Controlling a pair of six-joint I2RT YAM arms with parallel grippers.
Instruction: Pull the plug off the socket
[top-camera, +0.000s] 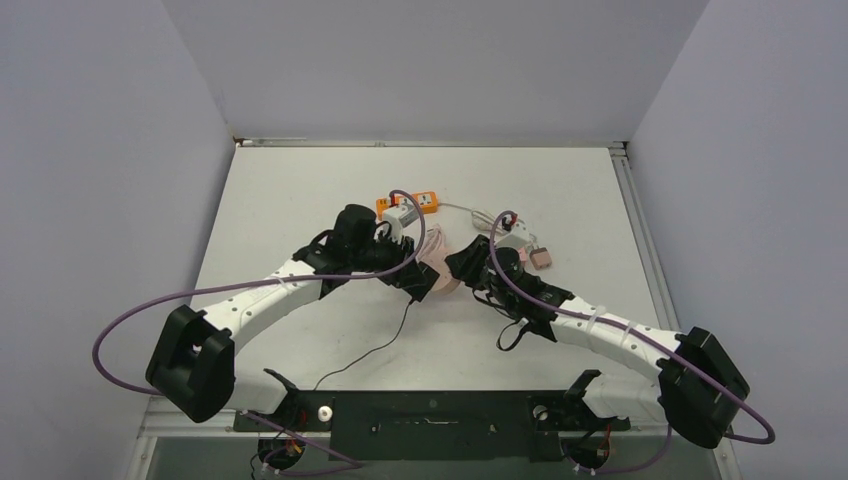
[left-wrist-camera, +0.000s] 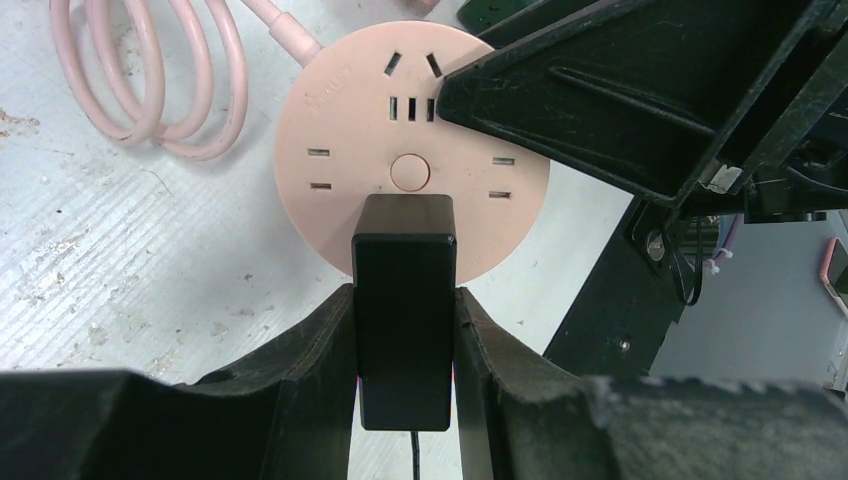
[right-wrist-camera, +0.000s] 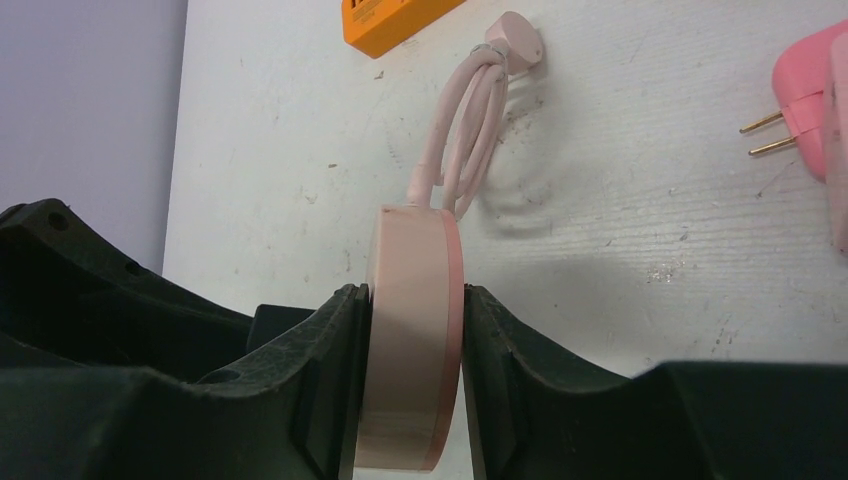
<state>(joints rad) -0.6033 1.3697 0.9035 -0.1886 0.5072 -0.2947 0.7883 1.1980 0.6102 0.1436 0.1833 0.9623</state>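
bright even light, soft shadows, sharp overview, wrist views blurred at near edge

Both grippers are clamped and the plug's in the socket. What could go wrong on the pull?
1. The right gripper pinches the round pink socket only across its thin edge; it may twist or slip out under load.
2. The left gripper holds the black plug by its smooth sides, and the plug sits near the socket's rim, so an off-axis pull may lever it.
3. The coiled cord could drag along.
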